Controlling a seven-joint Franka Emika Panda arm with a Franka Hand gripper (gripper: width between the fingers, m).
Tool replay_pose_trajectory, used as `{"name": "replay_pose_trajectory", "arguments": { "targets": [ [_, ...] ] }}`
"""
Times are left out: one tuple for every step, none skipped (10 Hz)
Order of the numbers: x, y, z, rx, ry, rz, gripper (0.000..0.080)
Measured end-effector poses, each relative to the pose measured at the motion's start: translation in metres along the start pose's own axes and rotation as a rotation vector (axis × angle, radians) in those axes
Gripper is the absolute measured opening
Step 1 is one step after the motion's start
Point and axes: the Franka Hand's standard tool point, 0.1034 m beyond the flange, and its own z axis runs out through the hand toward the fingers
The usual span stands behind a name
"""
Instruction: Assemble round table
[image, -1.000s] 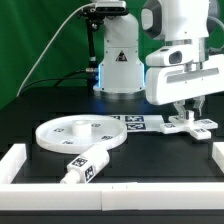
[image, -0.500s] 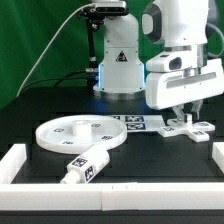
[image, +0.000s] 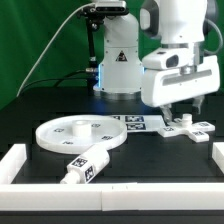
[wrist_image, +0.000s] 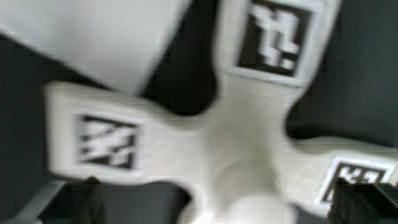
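The round table's large rimmed disc (image: 80, 133) lies flat on the black table at the exterior view's left. Its short cylindrical leg (image: 85, 168) lies on its side just in front of the disc. The small cross-shaped foot (image: 188, 127) lies at the exterior view's right. My gripper (image: 178, 113) hangs directly over the foot. In the wrist view the foot (wrist_image: 222, 130) fills the picture with its tags showing. Its upright central peg stands between my dark fingertips (wrist_image: 80, 200), with gaps on both sides. The gripper (wrist_image: 222, 205) is open and holds nothing.
The marker board (image: 135, 122) lies between the disc and the foot. White border rails run along the front (image: 110, 200), the left (image: 15, 160) and the right (image: 215, 155). The arm's white base (image: 118, 65) stands at the back, before a green backdrop.
The arm has shifted slightly toward the exterior view's left. The foot, disc and leg lie where they were.
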Motion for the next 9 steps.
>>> {"name": "replay_pose_trajectory", "arguments": {
  "targets": [
    [-0.002, 0.022, -0.027, -0.011, -0.015, -0.012, 0.0646],
    [-0.009, 0.044, -0.045, -0.001, -0.048, -0.073, 0.0646],
    [-0.007, 0.067, -0.062, 0.005, -0.050, -0.049, 0.0646],
    [-0.009, 0.070, -0.062, 0.004, -0.047, -0.038, 0.0648],
    [-0.010, 0.066, -0.059, 0.008, -0.054, -0.046, 0.0648],
    [-0.010, 0.067, -0.059, 0.008, -0.053, -0.044, 0.0648],
    [-0.012, 0.068, -0.056, 0.011, -0.058, -0.042, 0.0648],
    [-0.019, 0.075, -0.046, 0.013, -0.057, -0.069, 0.0648],
    [-0.034, 0.095, -0.042, 0.019, -0.069, -0.110, 0.0648]
  ]
}}
